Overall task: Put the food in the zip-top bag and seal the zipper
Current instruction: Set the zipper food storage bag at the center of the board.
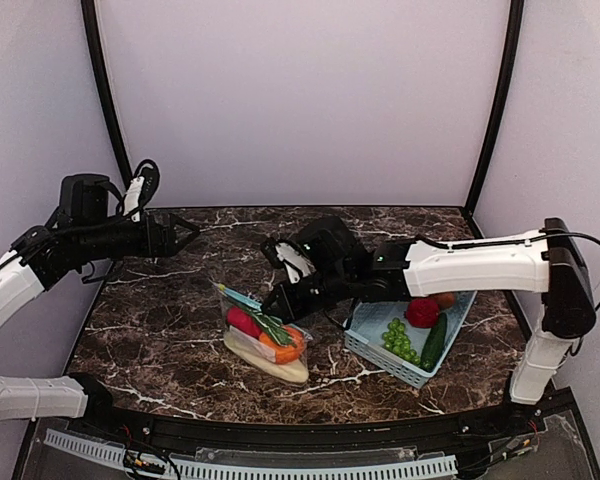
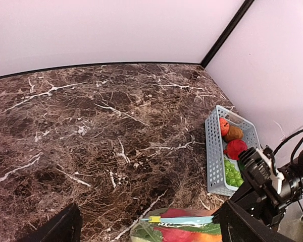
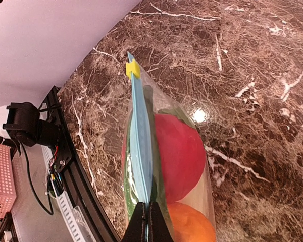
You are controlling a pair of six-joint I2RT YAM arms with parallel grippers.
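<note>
Pinching the zipper with the right gripper, clamped tight on the light blue strip right at the fingertips. Running straight away from those fingertips to a small yellow slider at the far end. Probably gripped here to press the two halves of the mouth together, or to steady the mouth for a draw along the strip. Hard to tell from the wrist view whether closed along the whole length.

Resting on the marble table, directly under and just ahead of that gripper: the zip-top bag. Loaded already with food: a red round piece bulging to one side of the strip, an orange close beside the fingertips, a cream-white squash along the bag's far long edge, something green against the strip. Held upright by its zipper, most likely to keep the contents off the mouth and leave the strip free to close.

Hovering high with the left gripper, spread wide and grasping nothing, well apart from the bag. Probably held off there to leave room for the sealing.

Off to the other side of the right gripper, near its forearm: a light blue basket holding a red piece, green pieces and a dark cucumber. More food outside the bag, so packing perhaps incomplete, though sealing looks like the step in hand.
</note>
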